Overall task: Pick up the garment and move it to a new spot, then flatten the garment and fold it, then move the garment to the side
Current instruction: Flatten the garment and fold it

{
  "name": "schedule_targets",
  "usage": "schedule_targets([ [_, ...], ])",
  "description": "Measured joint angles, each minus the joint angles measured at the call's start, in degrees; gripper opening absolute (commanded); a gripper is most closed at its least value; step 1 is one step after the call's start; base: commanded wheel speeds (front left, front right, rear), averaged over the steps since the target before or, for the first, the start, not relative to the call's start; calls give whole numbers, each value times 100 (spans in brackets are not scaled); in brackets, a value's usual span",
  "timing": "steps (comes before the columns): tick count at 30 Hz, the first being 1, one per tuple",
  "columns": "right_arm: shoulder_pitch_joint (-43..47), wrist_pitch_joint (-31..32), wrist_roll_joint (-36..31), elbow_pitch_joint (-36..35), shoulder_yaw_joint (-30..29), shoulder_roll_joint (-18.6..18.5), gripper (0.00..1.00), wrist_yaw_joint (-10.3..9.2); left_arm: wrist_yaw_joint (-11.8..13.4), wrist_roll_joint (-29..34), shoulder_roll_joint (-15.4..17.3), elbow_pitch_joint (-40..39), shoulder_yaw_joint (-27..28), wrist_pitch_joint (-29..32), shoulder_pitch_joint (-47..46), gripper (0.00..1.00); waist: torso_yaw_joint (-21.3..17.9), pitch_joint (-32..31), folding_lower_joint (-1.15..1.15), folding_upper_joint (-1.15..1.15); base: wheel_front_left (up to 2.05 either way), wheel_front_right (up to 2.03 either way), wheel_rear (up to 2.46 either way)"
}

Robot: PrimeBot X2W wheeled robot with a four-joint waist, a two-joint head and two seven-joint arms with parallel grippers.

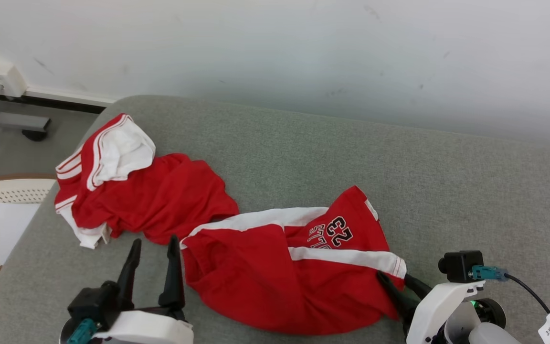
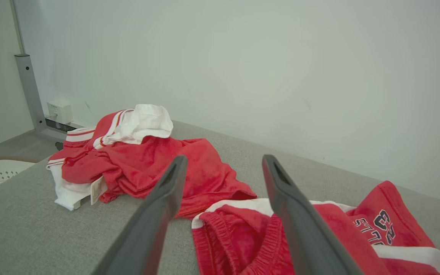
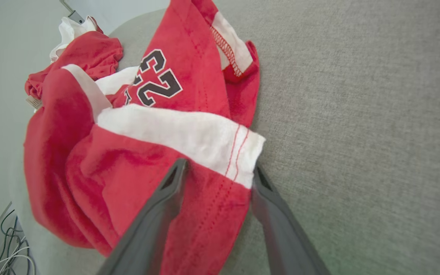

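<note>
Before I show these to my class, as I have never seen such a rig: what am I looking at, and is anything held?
It is a two-armed robot. One picture comes from a camera on its head; the other two from wrist cameras looking along each arm's dark fingers. On a grey padded surface lie red shorts marked 23 and a crumpled red and white garment. The left pincer is open, holding nothing. The right pincer is open around the shorts' hem, not clamped.
</note>
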Motion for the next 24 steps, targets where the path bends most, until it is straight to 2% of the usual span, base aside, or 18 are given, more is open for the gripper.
schedule_targets([
  [1,-6,-52,60,-5,41,-9,0,0,-1,0,0,1,7,0,0,100,11,1,0,0,0,0,0],
  [6,-112,-519,135,-35,145,-133,0,0,0,20,0,10,52,0,15,100,-63,-46,0,0,0,0,0],
  [12,-188,-976,100,-268,205,-493,0,1,-3,60,0,9,87,0,59,100,-364,-127,0,0,0,0,0],
  [19,60,-1112,23,-642,40,-1103,0,1,-37,78,-1,-10,155,0,119,100,-841,-232,0,0,0,0,0],
  [24,594,-1077,134,-771,-103,-1306,0,4,-42,77,0,-7,131,0,121,100,-1148,-299,0,0,0,0,0],
])
